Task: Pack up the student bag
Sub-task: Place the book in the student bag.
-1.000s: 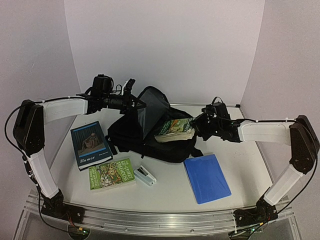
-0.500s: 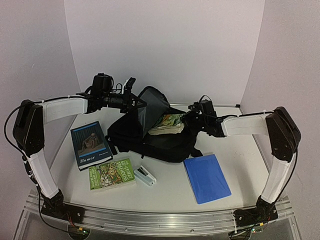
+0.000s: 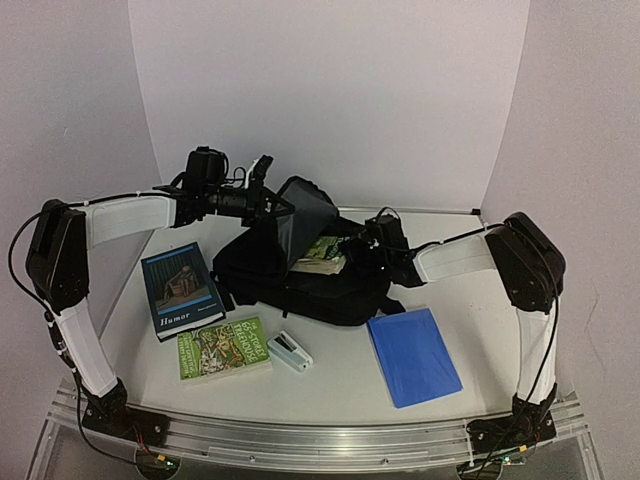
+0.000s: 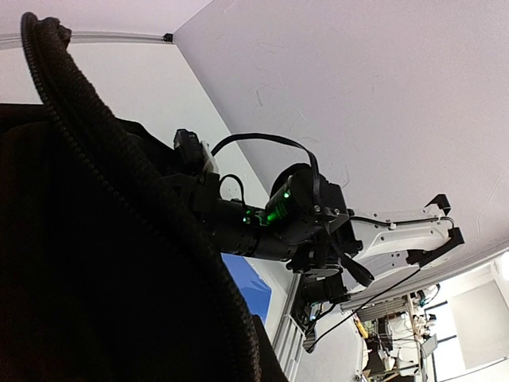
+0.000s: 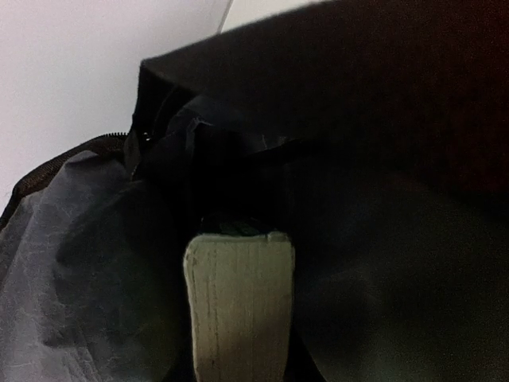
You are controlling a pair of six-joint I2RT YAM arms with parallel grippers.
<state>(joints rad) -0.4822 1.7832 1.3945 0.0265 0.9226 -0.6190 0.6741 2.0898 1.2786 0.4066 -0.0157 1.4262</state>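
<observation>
Here left hand (image 3: 270,204) pinches student bag (image 3: 300,290) flap edge raised; right hand (image 3: 354,253) clamps book (image 3: 322,253) inside mouth.

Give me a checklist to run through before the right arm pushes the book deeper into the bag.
1. Mouth of the student bag held open by the left end effector: ok.
2. Right end effector gripping the paperback: ok.
3. Paperback pointed into the opening: ok.
4. Room inside the bag: cannot tell, the interior is dark.
5. Paperback fully in: not ok, part shows outside.
6. Blue book, green book and blue folder apart from both arms: ok.
</observation>
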